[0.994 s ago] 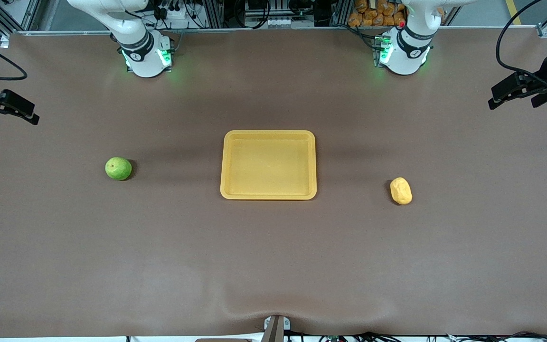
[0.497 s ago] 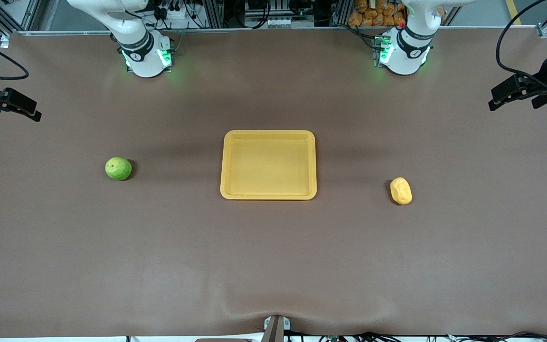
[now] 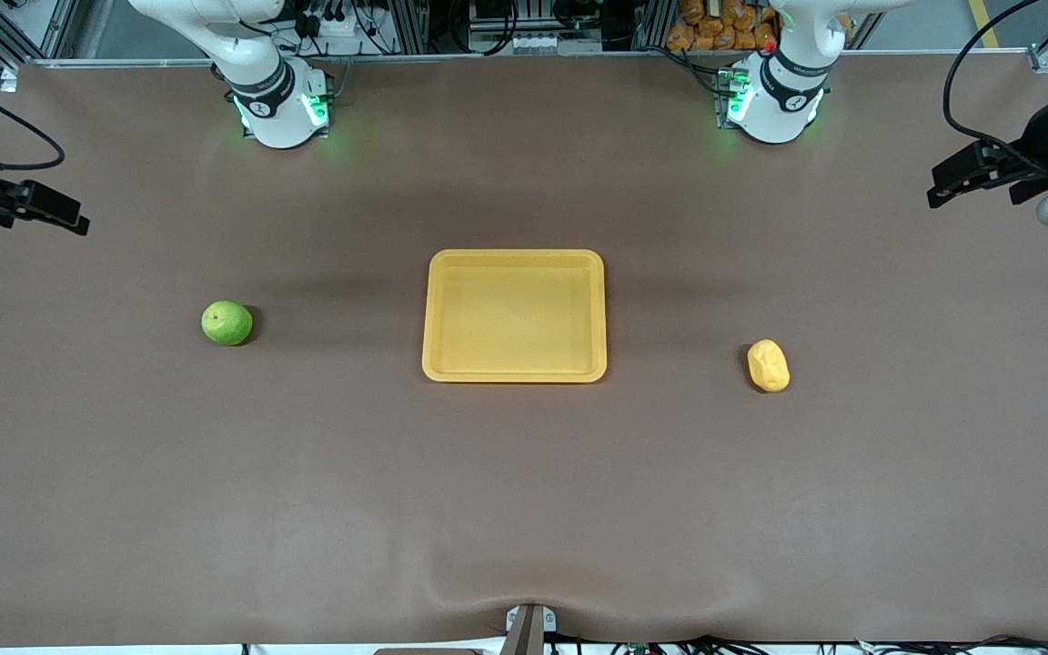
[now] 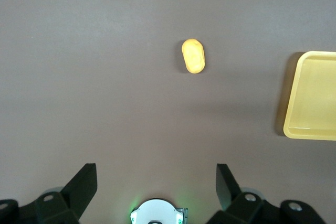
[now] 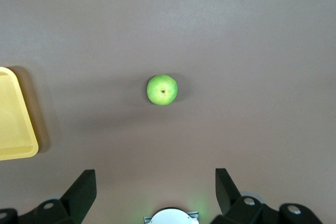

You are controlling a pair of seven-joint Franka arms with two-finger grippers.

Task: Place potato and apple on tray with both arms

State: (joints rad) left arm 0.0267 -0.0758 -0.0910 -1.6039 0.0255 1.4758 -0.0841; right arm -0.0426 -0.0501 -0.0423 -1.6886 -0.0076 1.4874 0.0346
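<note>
From the front camera, the yellow tray (image 3: 514, 316) sits mid-table, the green apple (image 3: 226, 323) well off toward the right arm's end and the potato (image 3: 768, 366) well off toward the left arm's end, a little nearer the camera than the apple. The right gripper (image 3: 69, 221) hangs above the table edge at its end, the left gripper (image 3: 942, 186) likewise at its own, both well apart from the fruit. In the left wrist view the left gripper's fingers (image 4: 83, 183) stand spread wide with nothing between them, the potato (image 4: 193, 56) lying on the table ahead and the tray's corner (image 4: 310, 95) to one side. In the right wrist view the right gripper's fingers (image 5: 84, 184) also gape empty, the apple (image 5: 162, 89) ahead, stem dimple up, the tray's edge (image 5: 16, 124) nearby.
</note>
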